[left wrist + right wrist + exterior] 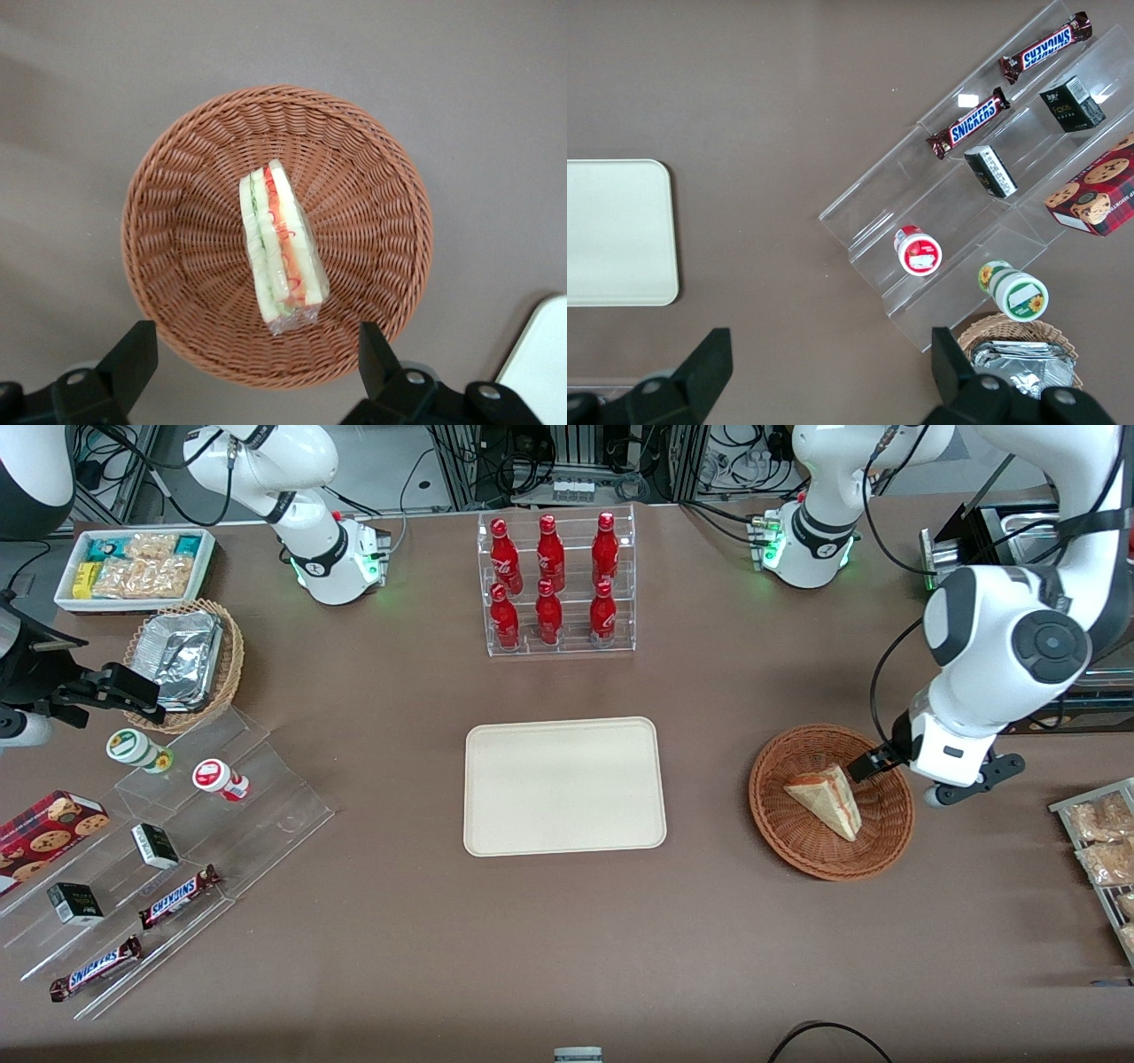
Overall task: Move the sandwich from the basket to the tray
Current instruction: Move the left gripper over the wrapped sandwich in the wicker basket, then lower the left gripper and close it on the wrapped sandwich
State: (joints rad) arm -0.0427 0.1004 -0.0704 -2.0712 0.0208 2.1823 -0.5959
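One triangular sandwich [282, 252] (clear-wrapped), woven basket [177, 177], claw [252, 367] above

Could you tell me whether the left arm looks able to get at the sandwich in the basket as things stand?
Probably yes. The gripper hangs open above the basket, its fingers spread wider than the sandwich, which lies alone and uncovered in it.

Six red bottles [549, 584], two Snickers bars [177, 896], one sandwich [826, 799].

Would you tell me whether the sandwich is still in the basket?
Yes: the sandwich lies in the basket, the open gripper above the rim; the tray holds nothing.
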